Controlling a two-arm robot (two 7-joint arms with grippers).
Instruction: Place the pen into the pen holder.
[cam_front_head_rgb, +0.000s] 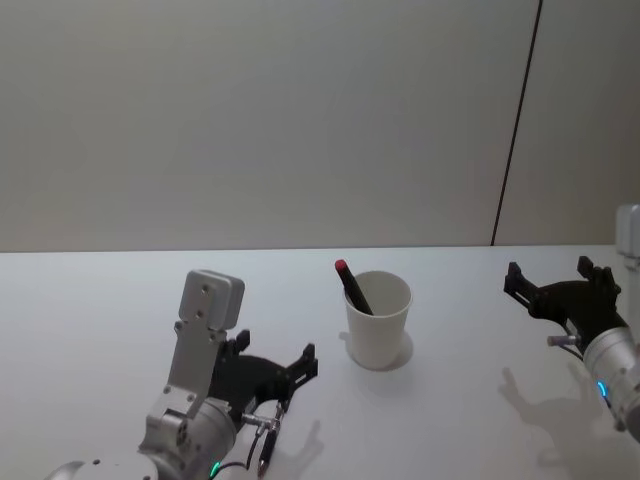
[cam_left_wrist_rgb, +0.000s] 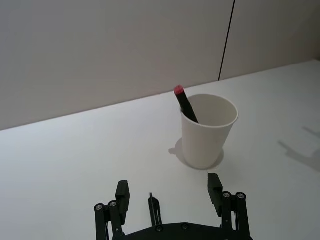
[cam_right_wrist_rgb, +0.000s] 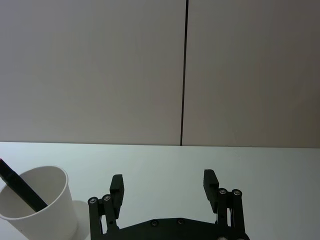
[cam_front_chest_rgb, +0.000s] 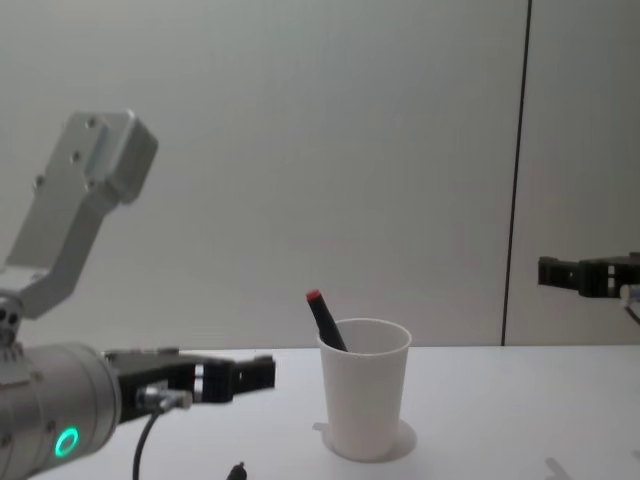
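L pincer (cam_left_wrist_rgb: 168, 186) spread wide, empty, near the pen holder (cam_front_head_rgb: 378, 325) on its left-front side, not touching. Holder upright on bench (cam_front_head_rgb: 100, 300); pen (cam_front_head_rgb: 352, 285) inside, red tip up, leaning on left rim. R pincer (cam_front_head_rgb: 549, 270) wide, empty, well right of holder.

The lower part of the pen (cam_front_head_rgb: 354, 288) is hidden inside the pen holder (cam_front_head_rgb: 378, 330); in the right wrist view the pen holder's base and one side, and the pen's upper end, are cut off by the picture's edges; in the chest view the right gripper (cam_front_chest_rgb: 550, 272) is cut off behind its jaws by the right edge.
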